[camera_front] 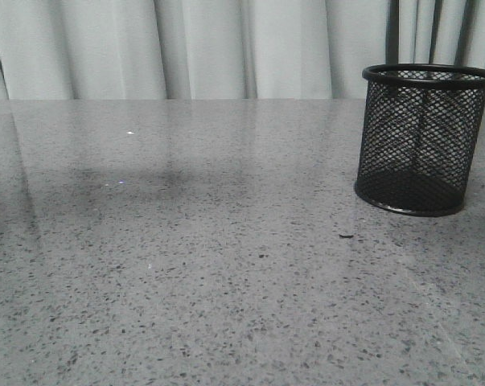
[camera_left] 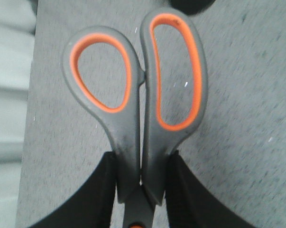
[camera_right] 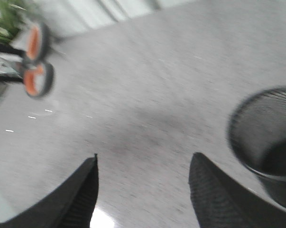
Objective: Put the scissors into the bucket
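Note:
My left gripper (camera_left: 142, 159) is shut on the scissors (camera_left: 138, 99), clamping them just below the grey, orange-lined handles; the blades are hidden behind the fingers. The scissors' handles also show, blurred, in the right wrist view (camera_right: 36, 61), held above the table. The bucket (camera_front: 423, 138), a black wire-mesh cup, stands upright on the right of the grey table in the front view, with nothing visible inside. It also shows in the right wrist view (camera_right: 268, 142). My right gripper (camera_right: 143, 164) is open and empty above the table, beside the bucket. Neither gripper shows in the front view.
The speckled grey table (camera_front: 186, 265) stretches across the front view with a light curtain (camera_front: 186, 48) behind its far edge. A green plant (camera_right: 3, 21) shows at the edge of the right wrist view.

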You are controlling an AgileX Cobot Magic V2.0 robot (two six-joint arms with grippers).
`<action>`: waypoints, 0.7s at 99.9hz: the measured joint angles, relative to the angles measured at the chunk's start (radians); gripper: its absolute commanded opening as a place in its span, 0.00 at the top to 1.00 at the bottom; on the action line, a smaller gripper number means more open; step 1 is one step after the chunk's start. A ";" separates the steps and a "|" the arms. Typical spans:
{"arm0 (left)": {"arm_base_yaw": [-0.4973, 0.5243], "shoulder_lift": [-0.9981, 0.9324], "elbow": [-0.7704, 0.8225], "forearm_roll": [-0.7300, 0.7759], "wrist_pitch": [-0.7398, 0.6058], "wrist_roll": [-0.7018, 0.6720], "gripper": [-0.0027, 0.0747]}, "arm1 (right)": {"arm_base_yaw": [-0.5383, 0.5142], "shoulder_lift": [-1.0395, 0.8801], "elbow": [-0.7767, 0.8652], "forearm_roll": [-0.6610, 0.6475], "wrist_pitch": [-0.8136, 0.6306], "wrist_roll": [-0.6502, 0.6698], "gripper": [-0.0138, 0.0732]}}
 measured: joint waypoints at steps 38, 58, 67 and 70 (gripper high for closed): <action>-0.283 -0.025 0.001 0.063 -0.139 -0.185 0.98 | 0.000 0.147 -0.087 0.282 0.093 -0.179 0.40; -0.350 -0.023 0.001 0.065 -0.188 -0.220 0.98 | 0.000 0.198 -0.144 0.295 0.134 -0.187 0.40; -0.365 -0.014 0.000 0.063 -0.194 -0.236 0.98 | -0.001 0.211 -0.163 0.305 0.136 -0.189 0.40; -0.370 -0.010 0.000 0.063 -0.199 -0.241 0.98 | -0.002 0.216 -0.168 0.313 0.138 -0.191 0.40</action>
